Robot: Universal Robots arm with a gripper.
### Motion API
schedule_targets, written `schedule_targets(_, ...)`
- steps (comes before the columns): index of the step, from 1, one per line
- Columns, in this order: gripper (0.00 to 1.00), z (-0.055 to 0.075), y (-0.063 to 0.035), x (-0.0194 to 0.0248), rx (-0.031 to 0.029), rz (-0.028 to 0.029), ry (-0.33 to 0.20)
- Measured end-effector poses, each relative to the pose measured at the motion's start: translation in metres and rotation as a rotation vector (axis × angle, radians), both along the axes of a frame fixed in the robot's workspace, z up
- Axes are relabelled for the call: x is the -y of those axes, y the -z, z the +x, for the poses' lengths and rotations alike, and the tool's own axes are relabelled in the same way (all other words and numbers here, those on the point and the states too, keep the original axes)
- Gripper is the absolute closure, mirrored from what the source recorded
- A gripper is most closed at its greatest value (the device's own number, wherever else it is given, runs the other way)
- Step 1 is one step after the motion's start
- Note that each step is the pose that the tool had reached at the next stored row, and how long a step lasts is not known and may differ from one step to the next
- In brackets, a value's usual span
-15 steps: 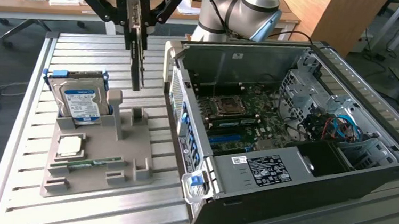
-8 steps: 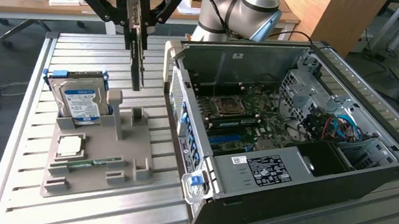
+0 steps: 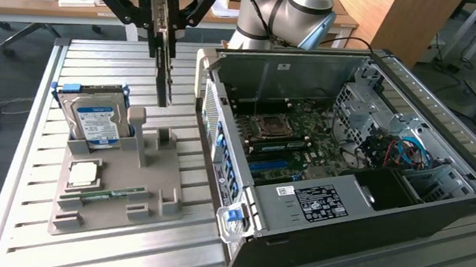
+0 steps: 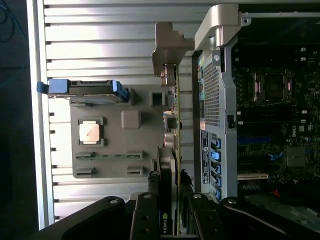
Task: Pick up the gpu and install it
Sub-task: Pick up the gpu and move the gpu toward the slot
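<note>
My gripper (image 3: 166,33) is shut on the gpu (image 3: 164,70), which hangs edge-on and upright above the grey holder tray (image 3: 153,184), clear of its slots. In the wrist view the gpu (image 4: 172,120) runs as a thin green-edged card between my black fingers (image 4: 150,200), with its silver end bracket (image 4: 167,47) at the far end and a black cooler edge near the gripper (image 4: 170,187). It hangs beside the outer wall of the open computer case (image 3: 301,202), outside it. The motherboard (image 3: 293,135) with its expansion slots (image 3: 271,168) lies exposed inside.
On the holder tray stand a hard drive with blue rails (image 3: 94,119), a processor chip (image 3: 82,172) and a narrow green memory stick (image 3: 114,194). The case's raised wall (image 4: 217,100) sits close to the card. Desks and a chair stand behind the slatted metal table (image 3: 32,155).
</note>
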State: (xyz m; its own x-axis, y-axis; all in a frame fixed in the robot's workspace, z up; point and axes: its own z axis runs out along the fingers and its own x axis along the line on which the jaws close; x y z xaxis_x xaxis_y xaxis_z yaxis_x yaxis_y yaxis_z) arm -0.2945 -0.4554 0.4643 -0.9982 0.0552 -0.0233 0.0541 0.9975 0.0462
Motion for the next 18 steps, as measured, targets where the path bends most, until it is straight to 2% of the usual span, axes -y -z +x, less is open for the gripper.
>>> schedule_targets(7, 0.73, 0.003, -0.0001, 0.0000, -0.0001, -0.0001, 0.000)
schedule_targets(18, 0.73, 0.019, -0.0001, 0.0000, -0.0001, 0.0004, 0.000)
